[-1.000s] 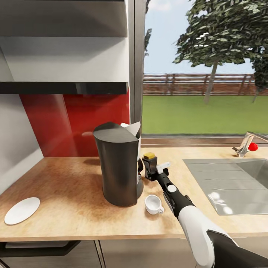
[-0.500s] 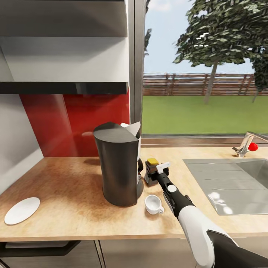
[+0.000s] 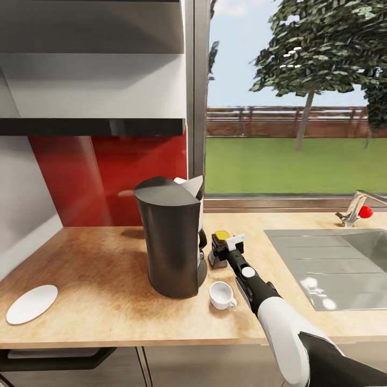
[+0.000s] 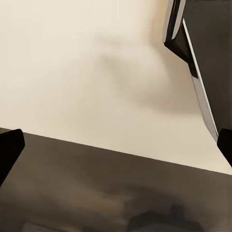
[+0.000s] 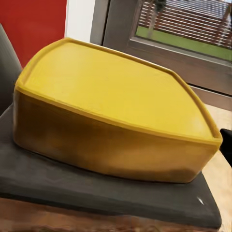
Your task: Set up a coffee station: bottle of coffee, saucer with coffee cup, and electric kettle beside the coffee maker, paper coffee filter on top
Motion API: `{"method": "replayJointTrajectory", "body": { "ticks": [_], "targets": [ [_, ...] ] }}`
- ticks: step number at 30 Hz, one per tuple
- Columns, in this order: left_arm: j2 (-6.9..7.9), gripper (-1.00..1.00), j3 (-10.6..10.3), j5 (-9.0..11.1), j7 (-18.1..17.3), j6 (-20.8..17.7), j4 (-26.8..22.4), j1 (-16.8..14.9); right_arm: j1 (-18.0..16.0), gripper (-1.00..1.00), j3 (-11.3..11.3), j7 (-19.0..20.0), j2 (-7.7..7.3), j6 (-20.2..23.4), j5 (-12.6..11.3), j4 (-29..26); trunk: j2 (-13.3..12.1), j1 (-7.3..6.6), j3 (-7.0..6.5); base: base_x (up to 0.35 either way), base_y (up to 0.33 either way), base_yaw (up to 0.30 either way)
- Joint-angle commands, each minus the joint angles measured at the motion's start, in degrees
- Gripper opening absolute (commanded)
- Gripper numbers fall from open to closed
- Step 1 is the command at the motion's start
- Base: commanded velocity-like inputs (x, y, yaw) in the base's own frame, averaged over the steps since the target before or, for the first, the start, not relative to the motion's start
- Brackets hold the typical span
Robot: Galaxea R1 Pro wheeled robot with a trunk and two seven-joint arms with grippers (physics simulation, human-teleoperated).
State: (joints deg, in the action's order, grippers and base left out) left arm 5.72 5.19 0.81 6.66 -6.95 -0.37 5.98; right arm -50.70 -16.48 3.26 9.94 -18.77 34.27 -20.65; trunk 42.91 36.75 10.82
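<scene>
Beige wood grain of the countertop (image 3: 107, 269) carries most of what we need. The coffee maker (image 3: 172, 236) stands near the middle, and a white cone, which we take for the paper coffee filter (image 3: 191, 187), sits on its top. Our right gripper (image 3: 226, 251) is at about 3 o'clock from the coffee maker, just beside it, with the bottle of coffee (image 3: 219, 248) between its fingers. In the right wrist view the yellow cap (image 5: 116, 101) is very close to the camera, and we judge that the fingers are wide open around the bottle. We cannot tell if the bottle already rests on the wood.

The coffee cup (image 3: 221, 295) stands at about 5 o'clock from the coffee maker, directly on the countertop. The saucer (image 3: 31, 303) lies well apart, at about 8 o'clock, near the front edge.

We cannot tell the state of the left gripper from the left wrist view.

In our judgement the filter is done and the bottle almost done. Left are the saucer, the cup on it, and the kettle.
</scene>
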Motion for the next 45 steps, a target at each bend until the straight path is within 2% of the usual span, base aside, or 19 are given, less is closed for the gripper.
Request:
{"method": "replayJointTrajectory", "body": {
  "ticks": [1,19,27,45],
  "targets": [
    [0.0,1.0,0.4,0.1,0.1,-0.2,-0.1,0.0,0.0,1.0,-0.5,0.3,0.05,-0.2,0.3,0.0,0.1,0.01,0.07,0.0,0.0,0.0],
    [-0.09,1.0,0.5,0.1,0.2,-0.2,-0.1,0.0,0.0,1.0,-0.5,0.3,0.05,-0.2,0.3,0.1,0.1,0.01,0.07,0.0,0.008,0.0],
    [-0.09,1.0,0.5,0.1,0.2,-0.2,-0.1,0.0,0.0,1.0,-0.5,0.3,0.05,-0.2,0.3,0.1,0.1,0.01,0.07,-0.24,0.0,0.0],
    [-0.09,1.0,0.5,0.2,0.2,-0.2,-0.1,0.0,0.0,1.0,-0.5,0.3,0.05,-0.2,0.3,0.0,0.1,0.01,0.07,-0.026,0.0,0.0]
  ]
}}
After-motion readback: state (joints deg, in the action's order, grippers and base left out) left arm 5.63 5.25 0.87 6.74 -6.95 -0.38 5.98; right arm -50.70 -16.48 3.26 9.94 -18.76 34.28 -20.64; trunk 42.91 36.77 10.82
